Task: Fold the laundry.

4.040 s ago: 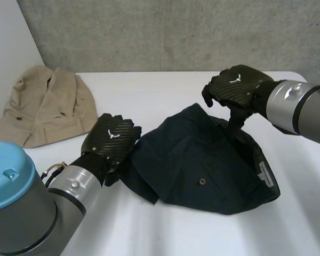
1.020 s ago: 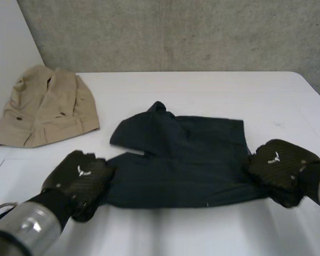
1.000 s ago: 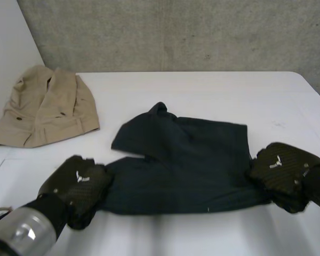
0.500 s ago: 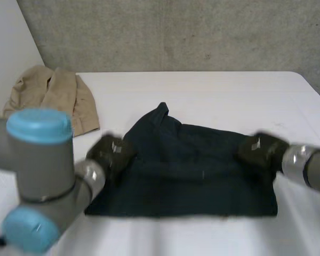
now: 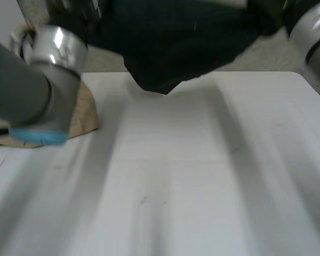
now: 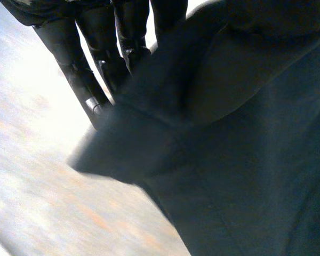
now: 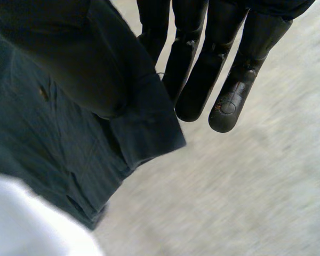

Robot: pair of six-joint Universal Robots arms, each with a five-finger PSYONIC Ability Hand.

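i reckon shake-out step: dark garment (image 5: pixel 176 42) hangs above worktop (image 5: pixel 202 176), left hand (image 6: pixel 98 42) and right hand (image 7: pixel 192 64) fingers pinching its edge. next i'd lay it flat.

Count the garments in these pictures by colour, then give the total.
dark navy garment: 1
beige garment: 1
Total: 2

White table (image 5: pixel 202 186), grey concrete wall (image 5: pixel 258 57)
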